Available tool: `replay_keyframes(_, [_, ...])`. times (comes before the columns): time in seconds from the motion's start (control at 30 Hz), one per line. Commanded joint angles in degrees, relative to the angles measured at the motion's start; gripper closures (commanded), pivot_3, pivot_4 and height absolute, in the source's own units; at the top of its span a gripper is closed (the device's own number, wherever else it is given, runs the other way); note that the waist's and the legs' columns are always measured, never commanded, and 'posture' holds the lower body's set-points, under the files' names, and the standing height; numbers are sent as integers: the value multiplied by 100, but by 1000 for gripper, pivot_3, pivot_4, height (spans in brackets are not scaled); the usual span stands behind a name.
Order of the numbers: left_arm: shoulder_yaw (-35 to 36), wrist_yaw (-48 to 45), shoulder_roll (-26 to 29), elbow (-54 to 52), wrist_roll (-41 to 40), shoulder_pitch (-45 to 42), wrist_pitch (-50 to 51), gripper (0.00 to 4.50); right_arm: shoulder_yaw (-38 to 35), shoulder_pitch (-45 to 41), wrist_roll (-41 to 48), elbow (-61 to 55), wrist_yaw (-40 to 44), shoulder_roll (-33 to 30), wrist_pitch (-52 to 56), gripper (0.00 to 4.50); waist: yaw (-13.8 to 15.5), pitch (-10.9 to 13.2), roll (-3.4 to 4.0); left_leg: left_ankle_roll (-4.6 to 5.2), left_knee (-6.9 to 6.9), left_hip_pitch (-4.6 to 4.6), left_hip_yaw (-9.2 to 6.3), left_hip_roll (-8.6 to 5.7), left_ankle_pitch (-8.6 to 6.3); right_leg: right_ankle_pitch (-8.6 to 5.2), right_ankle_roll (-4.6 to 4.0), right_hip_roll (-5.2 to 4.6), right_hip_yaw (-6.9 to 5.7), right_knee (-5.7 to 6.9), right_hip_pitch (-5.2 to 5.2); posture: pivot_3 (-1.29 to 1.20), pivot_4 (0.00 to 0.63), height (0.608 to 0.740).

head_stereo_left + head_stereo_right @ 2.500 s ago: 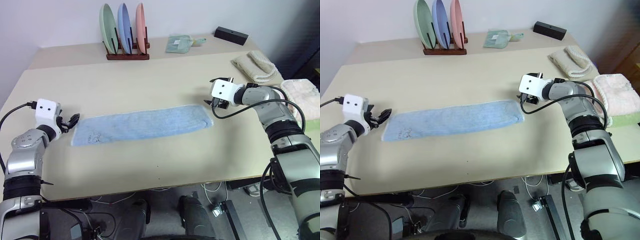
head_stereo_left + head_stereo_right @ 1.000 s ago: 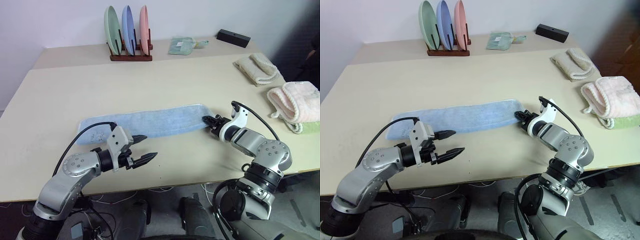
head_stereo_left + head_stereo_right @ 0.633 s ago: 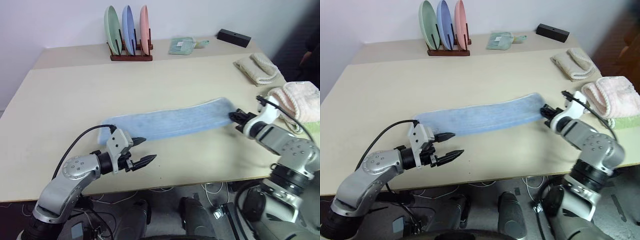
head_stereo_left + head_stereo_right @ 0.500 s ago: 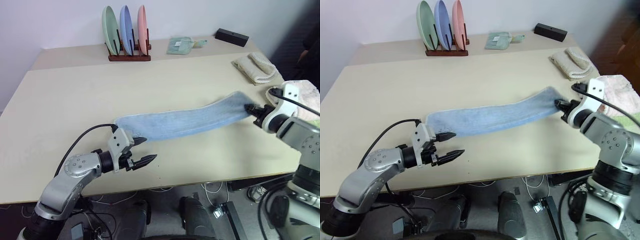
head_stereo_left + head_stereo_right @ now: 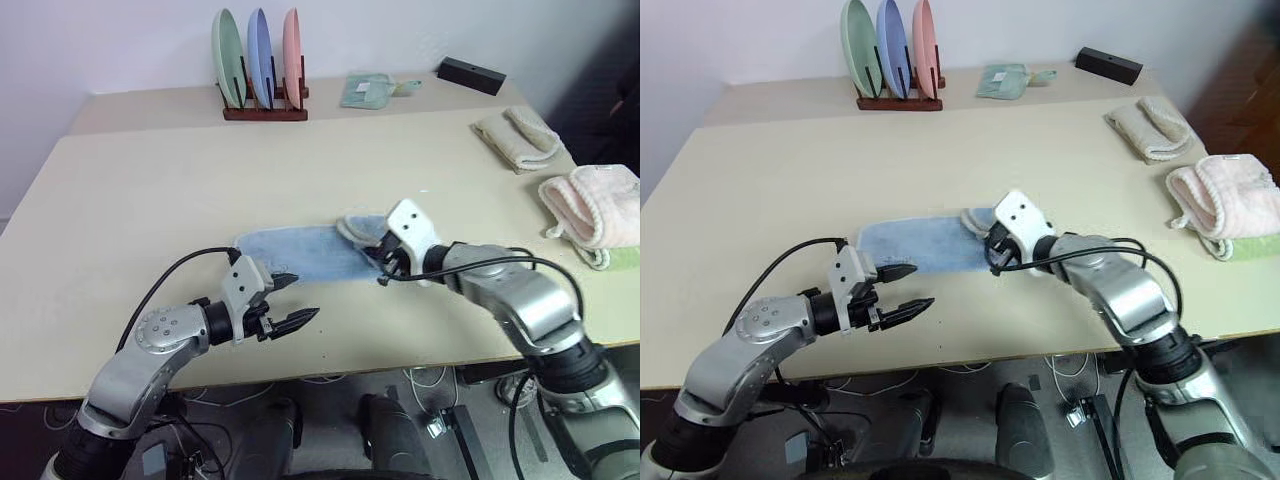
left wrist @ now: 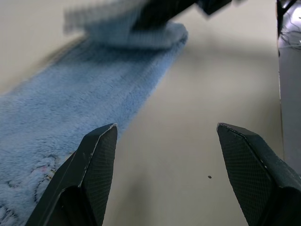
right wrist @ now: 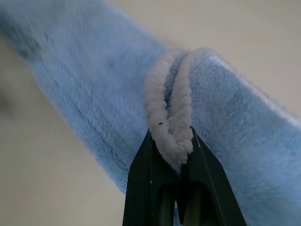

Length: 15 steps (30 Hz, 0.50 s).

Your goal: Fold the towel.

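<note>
Table (image 5: 150, 190): broad beige top, carries everything here.

Towel (image 5: 300, 252): light blue terry, lying near the middle of the table, somewhat toward the front edge. Its right end is lifted and doubled back over the flat part, the pale trim showing at the fold. Small dark mark sits at the end nearest my left gripper, seen in the left wrist view.

My right gripper (image 5: 383, 268): pinched tight on the towel's whitish edge trim; in the right wrist view the trim (image 7: 171, 125) bunches between the two black fingers (image 7: 141, 188). It hangs over the towel's right end, pointing toward the left side of the table.

My left gripper (image 5: 288, 300): fingers spread wide, nothing between them, hovering by the front edge just short of the towel's left end, tips aimed right.

Pink folded towel (image 5: 598, 205): at the right edge.

Cream rolled towel (image 5: 518, 135): toward the far right corner.

Plate rack (image 5: 262, 72): at the far edge, three upright plates, green, blue, pink.

Mint cloth (image 5: 367, 92) and black box (image 5: 470, 74): along the far edge, right of the rack.
</note>
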Motion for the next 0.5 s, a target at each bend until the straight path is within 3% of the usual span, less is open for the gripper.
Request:
replay_keyframes(0.03, [92, 83, 4, -274, -45, 85, 8, 1043, -60, -105, -192, 49, 98, 86, -196, 4456, -7, 0, 0, 0, -1, 0, 0, 0, 0, 1, 0, 0, 0, -3, 0, 0, 150, 738])
replay_keyframes(0.07, [96, 98, 6, -278, -43, 98, 10, 1043, -92, -101, -186, 72, 121, 128, -191, 4456, -9, 0, 0, 0, -1, 0, 0, 0, 0, 1, 0, 1, 0, -3, 0, 0, 150, 738])
replay_keyframes(0.17, [97, 136, 5, -300, -49, 120, 13, 1043, -224, -69, -137, 6, 270, 147, -204, 3649, -14, 0, 0, 0, -3, 1, -1, 2, 0, 1, 0, 2, -1, -2, 0, 0, 150, 738])
replay_keyframes(0.23, [115, 164, 6, -316, -74, 145, 26, 1043, -424, 25, 85, -320, 574, 52, -330, 2767, -13, 0, 0, 0, -3, 1, 0, 2, 0, 1, 0, 2, -1, -3, 0, 0, 150, 738])
replay_keyframes(0.27, [135, 177, 12, -326, -88, 170, 33, 1043, -557, 94, 225, -524, 763, -13, -422, 2101, -13, 0, 0, 0, -3, 1, 0, 2, -1, 1, 0, 2, -1, -4, 0, 0, 150, 738])
replay_keyframes(0.3, [163, 189, 22, -337, -104, 207, 41, 1043, -709, 168, 355, -690, 930, -71, -506, 1864, -10, 0, 0, 1, -4, 0, 0, 2, -1, 1, 0, 2, -1, -5, 0, 0, 150, 738])
replay_keyframes(0.47, [394, 305, -16, -415, -264, 446, 125, 1043, -1575, 377, 967, -840, 1211, -80, -508, 1864, -8, 0, -1, 4, 0, 0, 0, 2, -3, 1, 1, 2, -1, -7, 3, 0, 150, 738])
replay_keyframes(0.5, [462, 361, -54, -428, -310, 522, 139, 1043, -1729, 309, 998, -633, 1059, 34, -435, 2138, -9, 0, -1, 4, 0, 1, 0, 3, -3, 1, 1, 2, -1, -7, 5, 0, 150, 738])
